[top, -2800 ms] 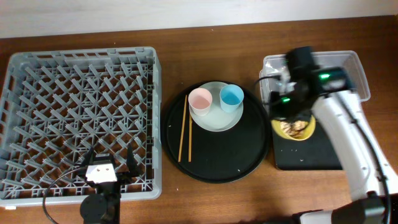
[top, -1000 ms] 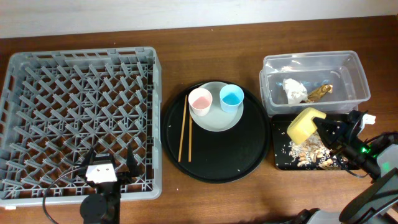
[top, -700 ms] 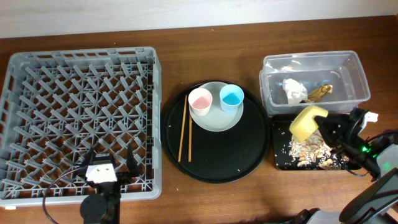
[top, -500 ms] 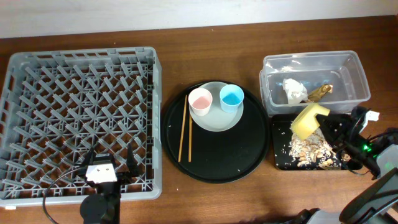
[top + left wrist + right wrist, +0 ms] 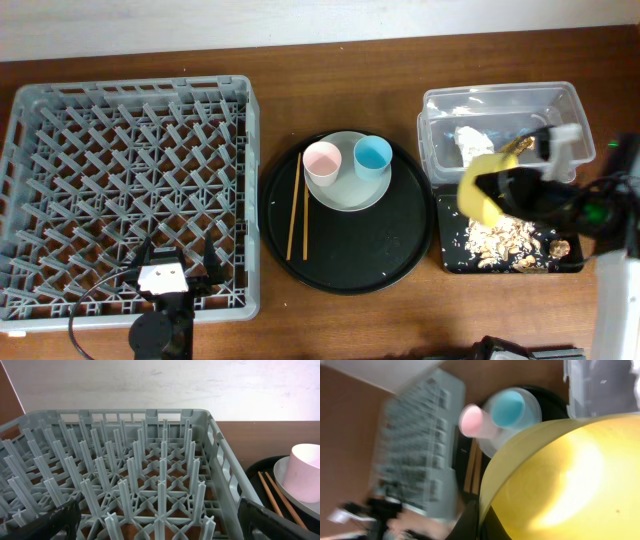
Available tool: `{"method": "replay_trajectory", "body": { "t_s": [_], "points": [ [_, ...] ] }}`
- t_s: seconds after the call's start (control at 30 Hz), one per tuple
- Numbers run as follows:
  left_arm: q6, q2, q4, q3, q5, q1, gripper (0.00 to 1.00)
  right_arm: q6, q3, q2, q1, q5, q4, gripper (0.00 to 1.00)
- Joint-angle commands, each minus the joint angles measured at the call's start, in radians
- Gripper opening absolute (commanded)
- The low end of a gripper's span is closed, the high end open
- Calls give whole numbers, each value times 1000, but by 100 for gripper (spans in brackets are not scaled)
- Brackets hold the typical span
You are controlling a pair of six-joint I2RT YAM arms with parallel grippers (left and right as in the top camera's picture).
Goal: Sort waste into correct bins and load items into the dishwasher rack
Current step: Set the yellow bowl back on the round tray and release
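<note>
Across the wooden table (image 5: 350,80) we see waste (image 5: 492,241) binned, our right gripper (image 5: 512,188) clamped on the empty yellow bowl (image 5: 478,192), left gripper (image 5: 160,525) gaping idle, dishwasher rack (image 5: 130,190) not yet loaded.

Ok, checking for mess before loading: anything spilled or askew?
The yellow bowl, gripped by the right gripper, hangs tipped on its side over the shallow black tray, where food scraps lie scattered. Nothing else stands out.
</note>
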Motion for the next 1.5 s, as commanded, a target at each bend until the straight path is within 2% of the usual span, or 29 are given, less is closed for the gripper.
{"method": "replay_trajectory", "body": {
  "t_s": [0.0, 0.13, 0.27, 0.4, 0.5, 0.67, 0.8, 0.93, 1.2, 1.23, 1.27, 1.33, 1.47],
  "points": [
    [15, -4, 0, -3, -7, -4, 99, 96, 10, -15, 283, 329, 2, 4],
    [15, -4, 0, -3, -7, -4, 99, 213, -21, 47, 562, 484, 40, 4],
    [15, -4, 0, -3, -7, -4, 99, 235, -30, 188, 808, 539, 118, 4],
    [15, -4, 0, -3, -7, -4, 99, 289, -30, 348, 963, 691, 150, 4],
    [15, -4, 0, -3, -7, -4, 99, 299, -30, 484, 1034, 721, 188, 4],
    [15, -4, 0, -3, -7, -4, 99, 318, -30, 594, 1071, 718, 236, 5],
    [15, -4, 0, -3, -7, -4, 99, 318, -30, 613, 1070, 718, 237, 15],
    [15, -4, 0, -3, -7, -4, 99, 309, -11, 592, 1067, 718, 228, 28],
    [15, -4, 0, -3, -7, -4, 99, 258, 204, 475, 930, 721, 52, 36],
    [15, -4, 0, -3, -7, -4, 99, 242, 223, 459, 900, 721, 35, 38],
    [15, -4, 0, -3, -7, -4, 99, 218, 235, 442, 864, 721, 33, 45],
    [15, -4, 0, -3, -7, -4, 99, 191, 238, 428, 813, 721, 56, 64],
    [15, -4, 0, -3, -7, -4, 100, 59, 211, 452, 761, 722, 126, 65]
  ]
}}
